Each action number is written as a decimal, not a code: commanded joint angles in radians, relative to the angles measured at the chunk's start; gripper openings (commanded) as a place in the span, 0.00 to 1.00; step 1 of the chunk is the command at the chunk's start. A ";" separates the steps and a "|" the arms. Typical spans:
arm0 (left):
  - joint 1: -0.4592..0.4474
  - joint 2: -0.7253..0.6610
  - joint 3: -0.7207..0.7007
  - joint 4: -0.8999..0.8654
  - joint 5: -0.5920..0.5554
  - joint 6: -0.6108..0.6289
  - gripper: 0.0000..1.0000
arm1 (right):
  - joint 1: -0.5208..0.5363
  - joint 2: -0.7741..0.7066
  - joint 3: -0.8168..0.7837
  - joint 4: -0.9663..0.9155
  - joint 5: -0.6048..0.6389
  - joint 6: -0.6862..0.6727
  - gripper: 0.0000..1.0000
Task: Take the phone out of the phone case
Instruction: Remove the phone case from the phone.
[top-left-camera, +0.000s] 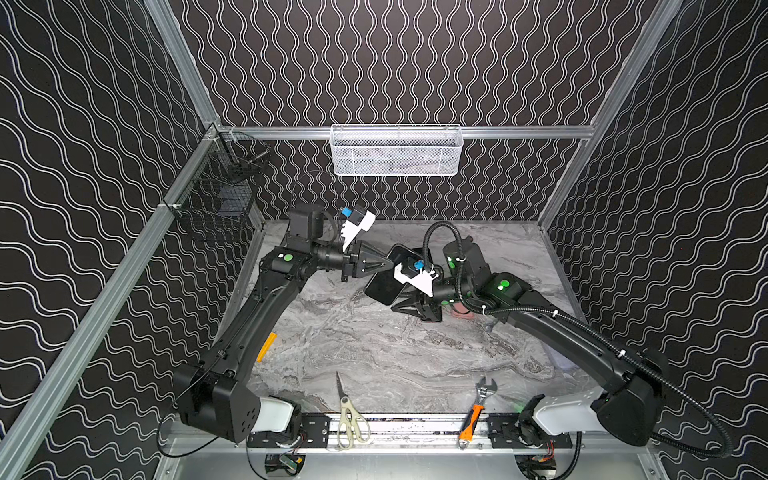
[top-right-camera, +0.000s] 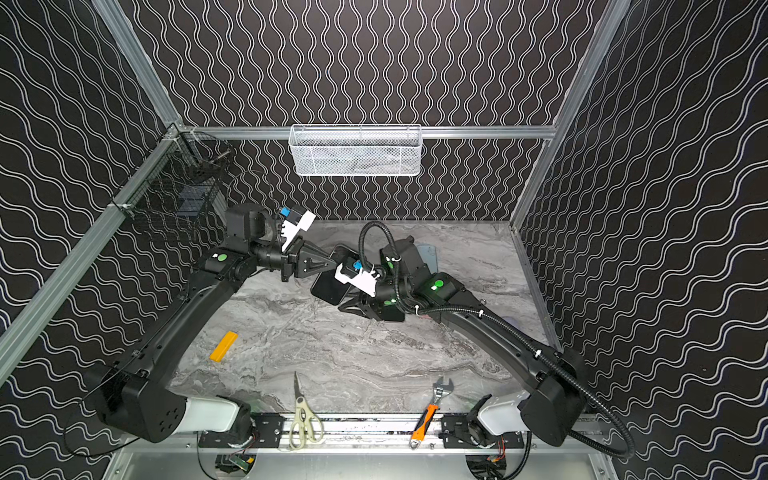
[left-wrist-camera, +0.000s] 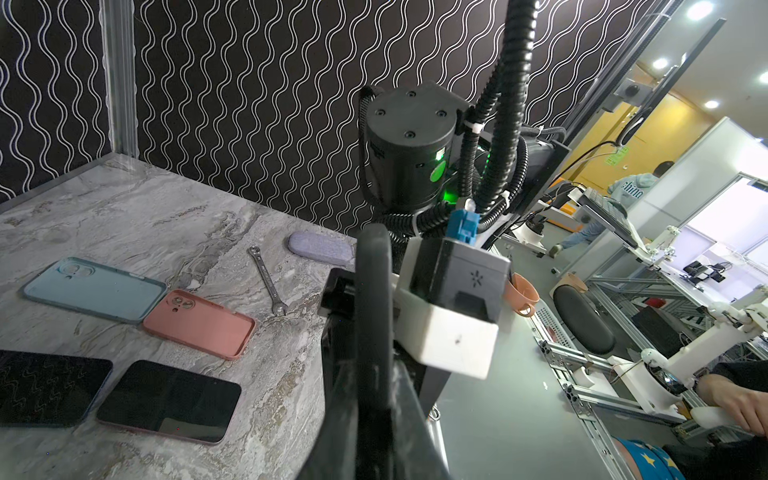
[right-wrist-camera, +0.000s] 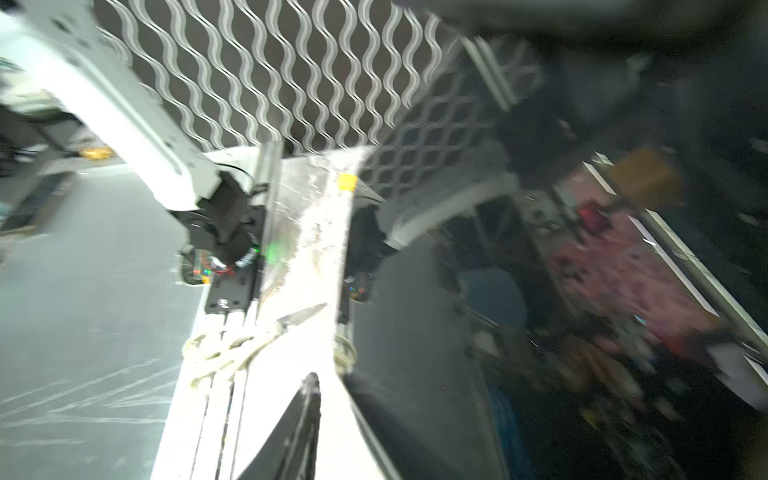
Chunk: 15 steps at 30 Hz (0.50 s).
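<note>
Nearest the lens: scissors (top-left-camera: 351, 419) and an orange-handled wrench (top-left-camera: 473, 411), parked along the near rail, out of the working area. Left of them, a yellow strip (top-left-camera: 266, 347) flat on the surface (top-left-camera: 374, 361), likewise idle.

Farther in, above the far middle of the surface: the phone (top-left-camera: 380, 287), tilted and lifted clear, dark face up, between both arms. Held from the left by the left gripper (top-left-camera: 390, 262), jaws together, clamped on the edge of the phone case (left-wrist-camera: 374, 282), seen edge-on in the left wrist view. Probably anchored that way to give the other arm something to pry against.

Met from the right by the right gripper (top-left-camera: 398, 302), placed at the phone's near right edge, likely to peel or push. Its jaws are partly open, with the right wrist view smeared.

On the far right part of the surface: a blue case (left-wrist-camera: 93, 289) and a pink case (left-wrist-camera: 199, 322), both empty, beside two seemingly bare handsets (left-wrist-camera: 170, 401).

Judged mid-extraction, phone not yet free.
</note>
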 joint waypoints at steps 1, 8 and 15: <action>0.000 -0.003 0.009 0.026 0.025 0.005 0.00 | -0.001 0.017 0.019 -0.025 -0.111 0.010 0.41; -0.001 -0.011 0.004 0.034 0.022 -0.004 0.00 | -0.001 0.042 0.031 0.003 -0.108 0.031 0.34; -0.002 -0.008 0.001 0.037 0.020 -0.010 0.00 | -0.001 0.051 0.029 0.062 -0.108 0.066 0.30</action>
